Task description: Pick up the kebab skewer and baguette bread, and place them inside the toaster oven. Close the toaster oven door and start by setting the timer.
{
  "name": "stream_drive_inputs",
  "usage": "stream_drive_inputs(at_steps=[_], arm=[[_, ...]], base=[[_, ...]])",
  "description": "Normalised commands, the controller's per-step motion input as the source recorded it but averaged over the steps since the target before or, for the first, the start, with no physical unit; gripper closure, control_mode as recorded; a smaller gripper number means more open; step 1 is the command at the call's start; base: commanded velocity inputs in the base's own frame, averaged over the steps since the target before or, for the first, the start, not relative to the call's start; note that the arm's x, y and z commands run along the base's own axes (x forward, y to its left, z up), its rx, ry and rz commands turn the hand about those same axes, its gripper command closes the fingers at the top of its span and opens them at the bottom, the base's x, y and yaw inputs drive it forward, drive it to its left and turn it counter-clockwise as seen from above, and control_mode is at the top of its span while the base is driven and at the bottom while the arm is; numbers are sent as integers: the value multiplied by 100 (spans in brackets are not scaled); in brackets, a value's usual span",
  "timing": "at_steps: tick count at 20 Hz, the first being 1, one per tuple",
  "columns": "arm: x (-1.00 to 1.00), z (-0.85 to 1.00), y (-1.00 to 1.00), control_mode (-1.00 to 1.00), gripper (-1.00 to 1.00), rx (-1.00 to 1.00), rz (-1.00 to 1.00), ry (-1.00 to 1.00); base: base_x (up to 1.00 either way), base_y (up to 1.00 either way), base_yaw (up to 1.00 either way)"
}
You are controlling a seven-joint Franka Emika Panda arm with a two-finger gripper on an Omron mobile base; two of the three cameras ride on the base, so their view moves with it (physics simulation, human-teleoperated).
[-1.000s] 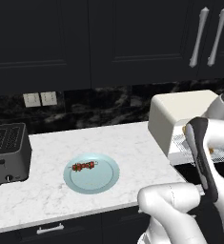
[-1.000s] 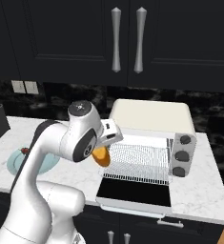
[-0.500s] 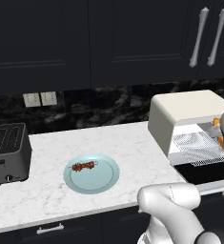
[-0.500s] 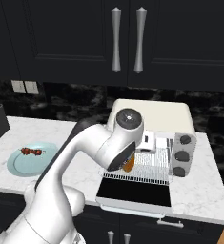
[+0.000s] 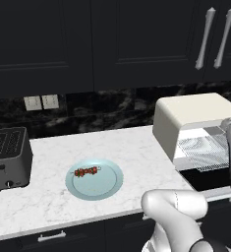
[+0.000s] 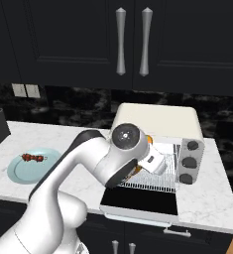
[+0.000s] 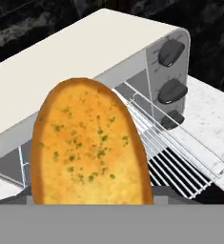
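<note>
Moved: since a moment ago the arm has swung further toward the right of the frame, carrying the baguette bread (image 7: pixel 89 147) up to the open mouth of the toaster oven (image 6: pixel 157 121).
Surface: white marbled surface (image 5: pixel 112 147) across the middle of the left base view, black cabinets above, dark stone backsplash with pale outlets (image 5: pixel 41 102) at left.
Left side: dark grey slot toaster (image 5: pixel 8 157) at the left edge.
Plate: pale blue plate (image 5: pixel 109 183) at centre, with the kebab skewer (image 5: pixel 86 171) lying on its upper left part.
Oven: at right of the frame, toaster oven door (image 6: pixel 140 201) folded down flat, wire rack (image 6: pixel 162 178) showing inside, knobs (image 6: pixel 190 161) stacked on its right panel.
Arm: bent over from lower left in the right base view, wrist reaching into the oven opening above the rack.
Fingers: the fingers themselves are hidden; the loaf stands up between them in the hand view, held, filling the lower centre before the rack.
</note>
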Motion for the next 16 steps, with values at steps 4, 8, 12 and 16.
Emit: stream_drive_inputs(at_steps=[4,8,12,16], arm=[[-22,-19,-5,-100,100,33,-70,-11],[-7,0,-32,-100,100,41,-50,-1],[0,0,-38,-100,100,42,-31,0],[5,0,-9,-100,100,32,-14,-8]], base=[[0,0,0],[0,0,0],[0,0,0],[0,0,0]])
